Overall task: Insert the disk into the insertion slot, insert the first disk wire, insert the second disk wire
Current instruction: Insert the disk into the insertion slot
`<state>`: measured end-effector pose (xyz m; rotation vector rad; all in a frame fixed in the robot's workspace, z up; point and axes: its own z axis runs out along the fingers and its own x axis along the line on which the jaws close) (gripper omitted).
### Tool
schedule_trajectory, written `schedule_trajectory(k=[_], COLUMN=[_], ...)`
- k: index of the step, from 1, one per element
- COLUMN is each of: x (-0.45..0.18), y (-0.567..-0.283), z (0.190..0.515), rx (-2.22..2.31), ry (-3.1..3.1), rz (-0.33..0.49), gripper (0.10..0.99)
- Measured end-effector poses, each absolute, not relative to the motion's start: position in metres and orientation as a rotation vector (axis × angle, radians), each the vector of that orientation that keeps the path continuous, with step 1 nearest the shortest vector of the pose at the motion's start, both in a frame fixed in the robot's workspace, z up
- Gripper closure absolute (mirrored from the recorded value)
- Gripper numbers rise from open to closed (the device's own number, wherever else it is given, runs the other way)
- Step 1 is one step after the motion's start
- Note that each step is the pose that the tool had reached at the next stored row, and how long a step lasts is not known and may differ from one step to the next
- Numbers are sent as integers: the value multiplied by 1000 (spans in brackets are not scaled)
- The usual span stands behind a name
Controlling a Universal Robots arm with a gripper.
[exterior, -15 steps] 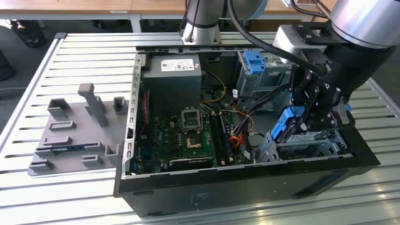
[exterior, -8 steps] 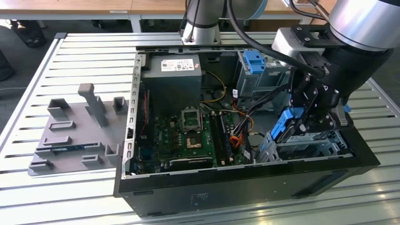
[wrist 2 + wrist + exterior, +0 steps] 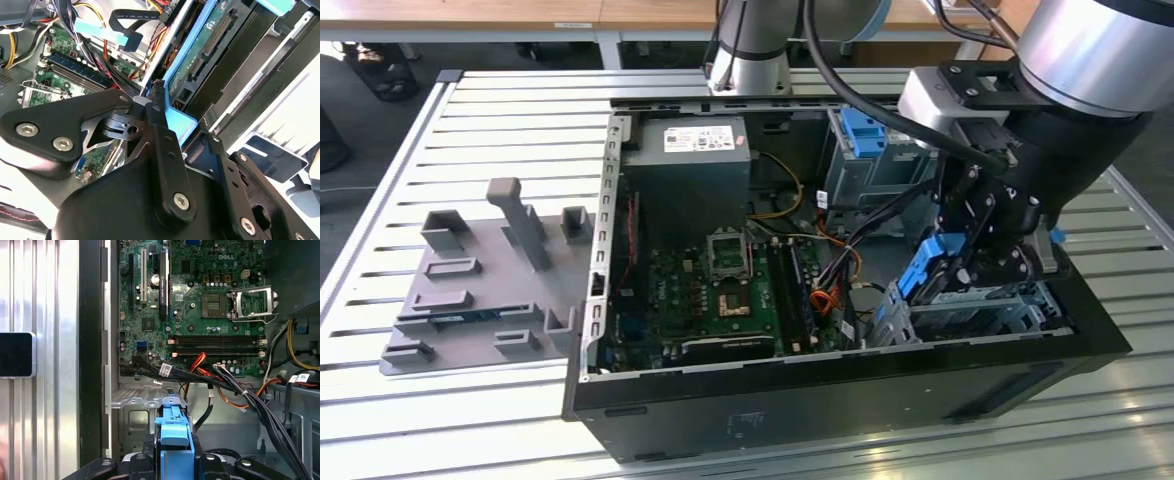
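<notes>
End effector pinches the disk over the insertion slot (cables crowd alongside).

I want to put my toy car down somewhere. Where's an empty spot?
Bare table slats lie beyond the grey fixture and in front of the case. Inside it's crowded: wires, and the end effector gripping the disk.

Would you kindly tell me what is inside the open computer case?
A green motherboard, a grey power supply and loose cables show. The pincer holds the disk at the insertion slot, hiding most of the slot's inside.
</notes>
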<state>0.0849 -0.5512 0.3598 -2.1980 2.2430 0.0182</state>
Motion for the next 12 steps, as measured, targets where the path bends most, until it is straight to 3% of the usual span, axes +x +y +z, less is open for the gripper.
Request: schedule_trajectory(k=[7,10,12], x=[85,85,85], y=[-551,-551,-551], z=[357,357,357], rx=[-2198,-2198,-2198], ry=[2243,2243,2243], rz=[18,18,18], gripper=[710,588,588])
